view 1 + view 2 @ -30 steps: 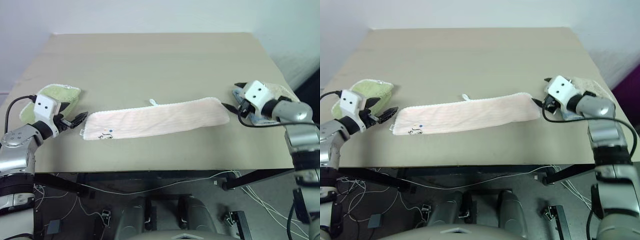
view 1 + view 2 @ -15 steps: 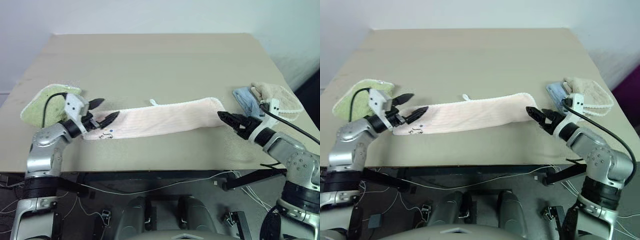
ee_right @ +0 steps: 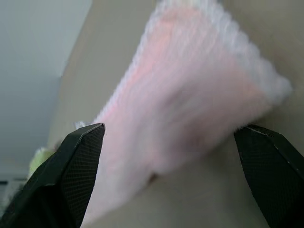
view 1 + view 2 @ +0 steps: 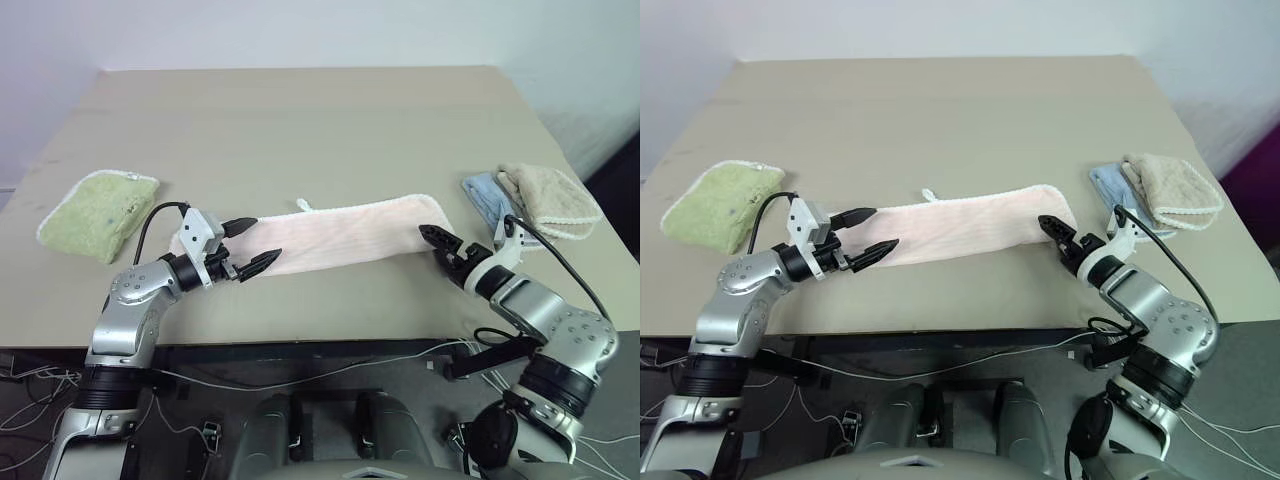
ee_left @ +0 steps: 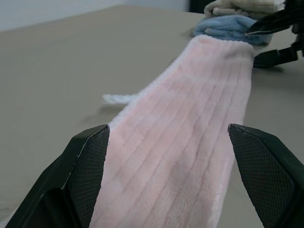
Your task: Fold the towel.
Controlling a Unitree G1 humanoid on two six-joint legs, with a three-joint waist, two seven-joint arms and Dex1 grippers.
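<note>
The pale pink towel (image 4: 345, 230) lies as a long folded strip across the table's front half, and its white loop (image 4: 305, 205) sticks out from the far edge. My left gripper (image 4: 268, 240) is open at the towel's left end, low over the cloth. In the left wrist view the towel (image 5: 190, 142) runs away between the two fingers (image 5: 85, 175). My right gripper (image 4: 432, 242) is open too, pointing at the towel's right end from just off its corner. The right wrist view has that end of the towel (image 3: 190, 109) lying ahead between its fingers (image 3: 71, 180).
A light green towel (image 4: 98, 208) lies at the table's left side. A light blue cloth (image 4: 485, 198) and a beige cloth (image 4: 548, 198) lie at the right edge, just behind my right arm. The tan table (image 4: 300, 110) stretches bare to the far side.
My left gripper swung right from beside the green towel to the pink towel's left end. My right gripper came down off the cloths, rolled over and now points at the towel's right end.
</note>
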